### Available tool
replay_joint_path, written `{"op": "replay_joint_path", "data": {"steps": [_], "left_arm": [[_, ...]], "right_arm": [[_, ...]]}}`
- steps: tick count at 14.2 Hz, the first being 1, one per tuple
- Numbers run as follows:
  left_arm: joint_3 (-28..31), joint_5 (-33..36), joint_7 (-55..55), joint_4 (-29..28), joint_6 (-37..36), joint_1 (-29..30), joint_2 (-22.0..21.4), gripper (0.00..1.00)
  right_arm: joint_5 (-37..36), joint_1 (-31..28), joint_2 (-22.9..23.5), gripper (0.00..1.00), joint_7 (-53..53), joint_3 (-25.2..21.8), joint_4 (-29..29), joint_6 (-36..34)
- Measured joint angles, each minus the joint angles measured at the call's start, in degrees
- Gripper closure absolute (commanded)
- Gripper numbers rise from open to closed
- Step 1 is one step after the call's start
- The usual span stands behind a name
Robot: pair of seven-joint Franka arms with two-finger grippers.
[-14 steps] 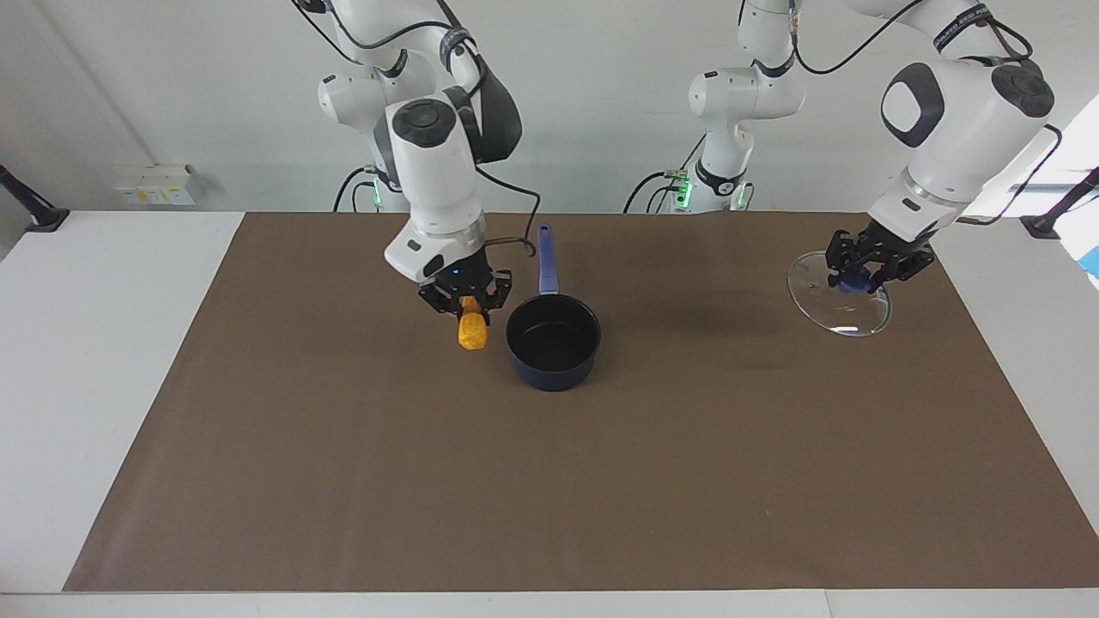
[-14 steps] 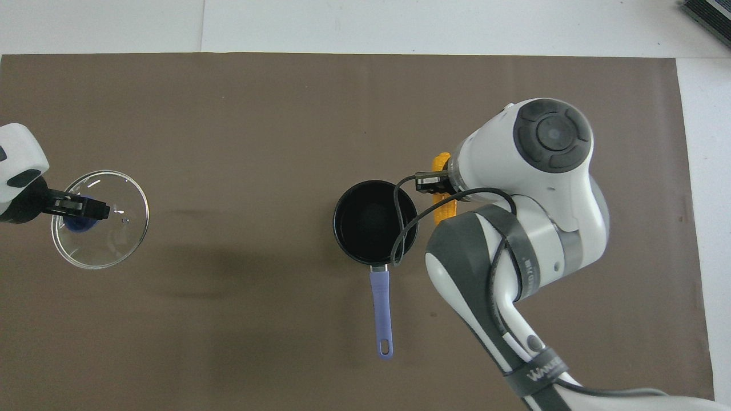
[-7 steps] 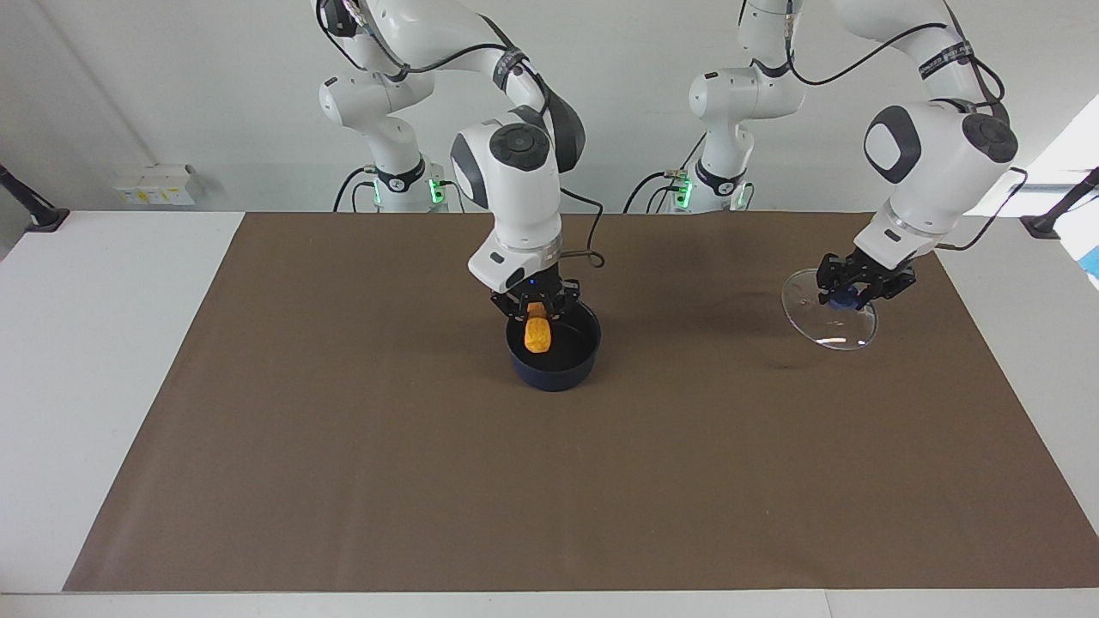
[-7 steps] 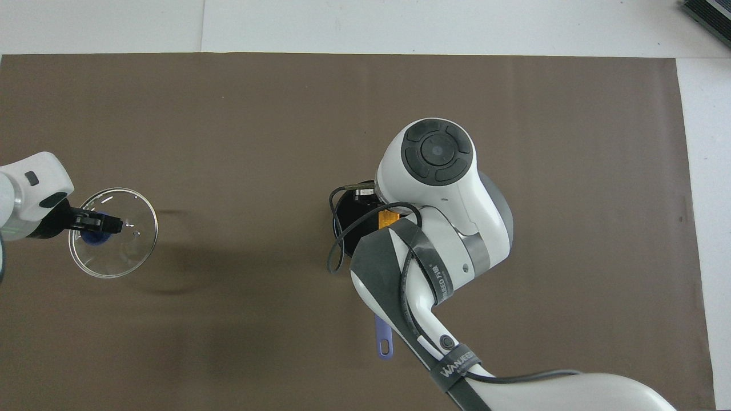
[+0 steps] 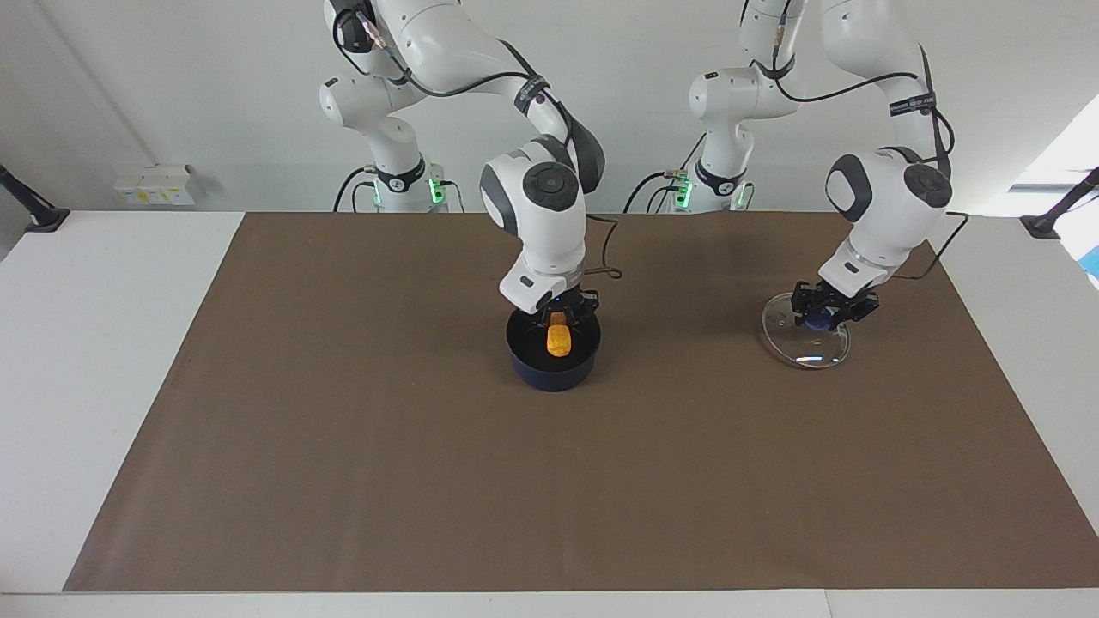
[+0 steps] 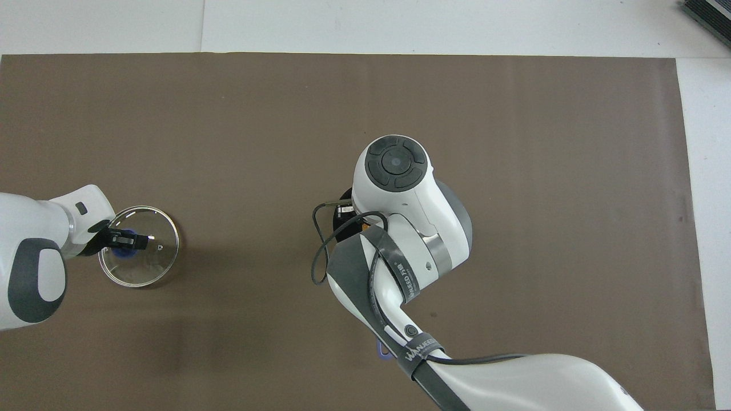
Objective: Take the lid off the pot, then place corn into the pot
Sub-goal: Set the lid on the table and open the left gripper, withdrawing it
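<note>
The dark blue pot [image 5: 549,374] stands mid-table on the brown mat. My right gripper [image 5: 558,323] hangs over its mouth, shut on the yellow-orange corn [image 5: 559,342], whose lower end dips inside the rim. In the overhead view the right arm covers nearly all of the corn and most of the pot; only the handle's tip [image 6: 381,353], part of the bowl and a bit of corn peek out. Toward the left arm's end of the table, my left gripper [image 5: 828,314] [image 6: 127,240] is shut on the blue knob of the clear glass lid [image 5: 803,348] [image 6: 145,266], held low over the mat. I cannot tell whether the lid touches the mat.
The brown mat [image 5: 361,481] covers most of the white table. A small white box [image 5: 154,184] sits at the table's edge near the robots, at the right arm's end. A black clamp mount [image 5: 1052,215] stands at the left arm's end.
My right gripper carried the corn from beside the pot to over its mouth and lowered it. My left gripper came down with the lid, moving a little toward the pot.
</note>
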Motion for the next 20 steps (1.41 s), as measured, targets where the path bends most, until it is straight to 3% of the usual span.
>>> {"op": "replay_joint_path", "data": {"steps": [1,2,8,15,17,18,20], "left_arm": [[-0.06,0.00,0.03,-0.12,0.52,0.01,0.36,0.38],[-0.07,0.00,0.04,-0.13,0.67,0.03,0.33,0.00],[-0.09,0.00,-0.06,2.12,0.92,0.07,1.00,0.00],[-0.99,-0.05,-9.54,14.52,-10.58,-1.88,1.25,0.00],[-1.20,-0.05,-14.21,16.61,-12.36,-4.05,1.40,0.00],[-1.29,-0.06,-16.48,17.24,-12.83,-5.48,1.50,0.00],[-1.50,-0.06,-19.40,18.96,-15.22,-7.56,1.68,0.00]], "right_arm": [[0.00,0.00,0.48,1.00,0.00,0.01,-0.05,0.00],[0.00,-0.01,0.77,1.00,-0.04,0.01,-0.21,0.00],[0.96,-0.16,1.13,1.00,-0.56,-0.08,-1.15,1.31],[3.06,-0.75,1.33,0.99,-2.69,-0.23,-2.47,3.14],[3.16,-0.71,1.42,0.93,-2.72,-0.22,-3.20,4.17],[3.18,-0.71,1.48,0.85,-2.90,-0.22,-3.51,4.42],[3.25,-0.74,1.54,0.51,-3.64,-0.24,-4.03,4.59]]}}
